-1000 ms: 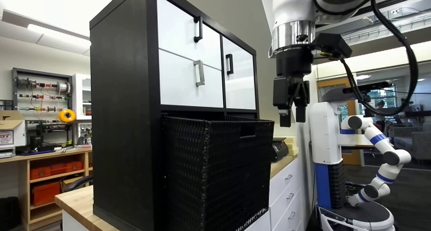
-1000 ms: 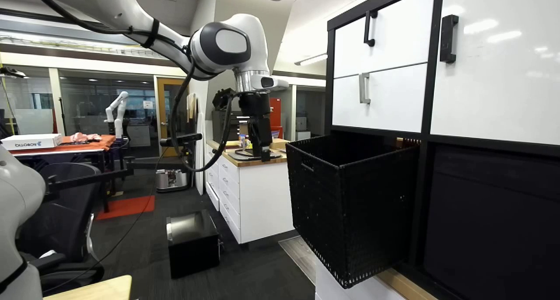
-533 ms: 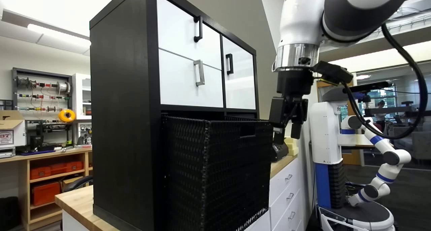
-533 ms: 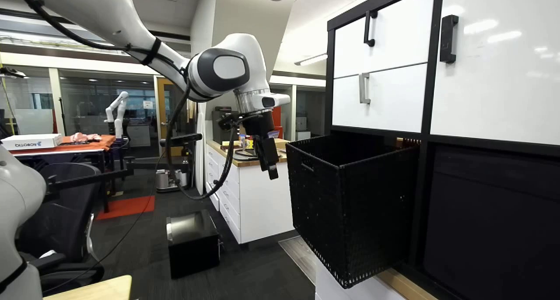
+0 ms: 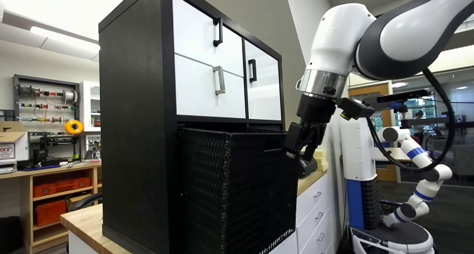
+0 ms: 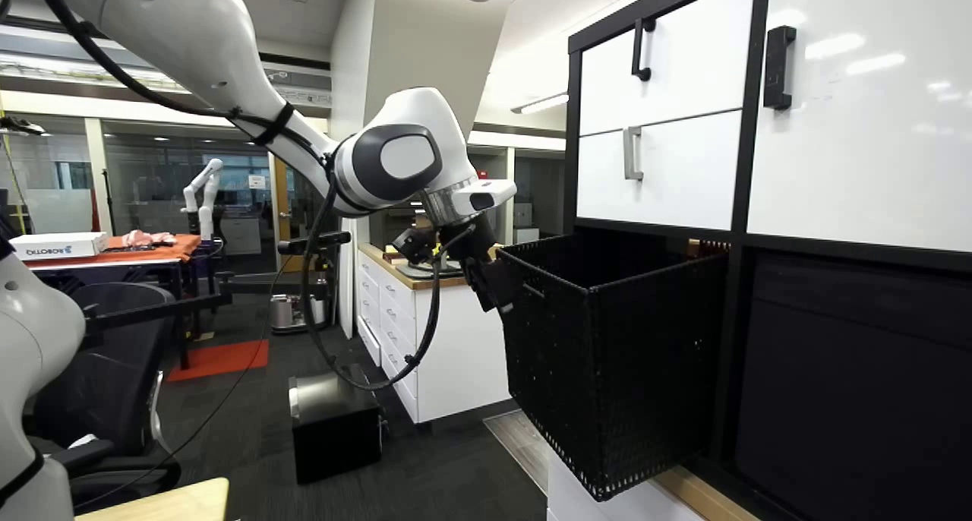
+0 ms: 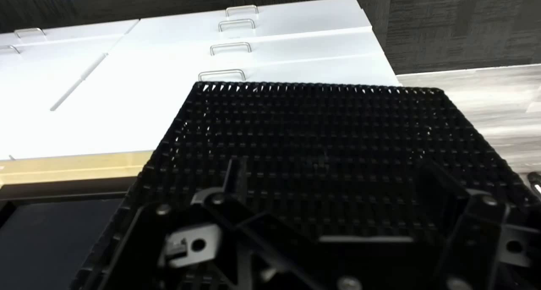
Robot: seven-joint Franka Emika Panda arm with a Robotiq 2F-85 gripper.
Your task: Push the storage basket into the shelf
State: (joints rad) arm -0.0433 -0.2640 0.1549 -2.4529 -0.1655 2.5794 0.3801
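The black woven storage basket sticks far out of a lower opening of the shelf, below two white drawer fronts. Both also show in an exterior view, the basket with its open top and the shelf behind it. My gripper is tilted, fingertips pointing down toward the basket's front face, near its upper edge and handle slot. In the wrist view the fingers are spread apart with nothing between them, and the basket's front fills the space ahead. I cannot tell whether they touch it.
White lower cabinets with a wooden top stand behind the basket. White drawers stand beyond my gripper. A black box is on the floor, and a black chair is near my base. A white mobile robot stands farther back.
My gripper has come down and moved toward the basket's front face, tilting its fingertips toward it. The basket and shelf have not visibly moved.
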